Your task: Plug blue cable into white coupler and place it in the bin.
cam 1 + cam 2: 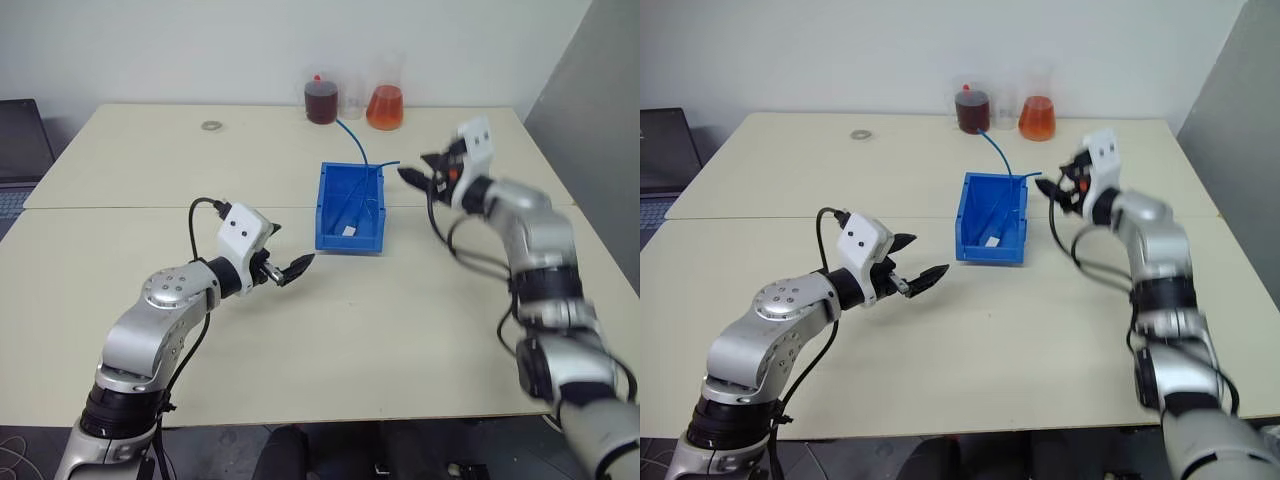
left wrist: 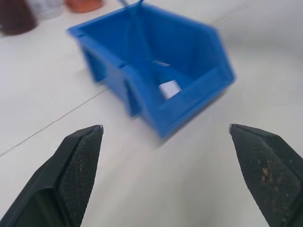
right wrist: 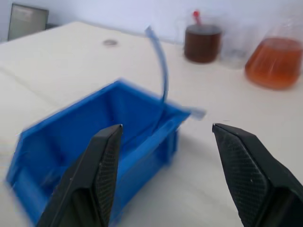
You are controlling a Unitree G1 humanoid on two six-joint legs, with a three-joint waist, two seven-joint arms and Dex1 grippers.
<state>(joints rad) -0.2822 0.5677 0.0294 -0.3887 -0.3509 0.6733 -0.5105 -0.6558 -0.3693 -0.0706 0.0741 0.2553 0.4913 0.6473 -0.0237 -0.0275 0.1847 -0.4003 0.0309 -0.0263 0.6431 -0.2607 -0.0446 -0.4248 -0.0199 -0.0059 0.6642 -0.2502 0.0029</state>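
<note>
Coupler [image 1: 349, 231]: white, lying inside the bin [image 1: 330, 238], mid-table.
Cable [image 1: 352, 141]: in the bin, arcing out over the far wall.
Left gripper [image 1: 287, 270]: jaws wide apart, empty, near-left of bin.
Right gripper [image 1: 414, 176]: jaws apart, empty, just right of bin.
Tip: back off clear of that loop.

Blue bin [image 1: 331, 205], white coupler [image 1: 348, 231]

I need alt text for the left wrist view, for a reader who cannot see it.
A blue bin on a pale table holds the white coupler, with a blue cable running into it. The open left gripper points toward the bin from in front of it.
</note>
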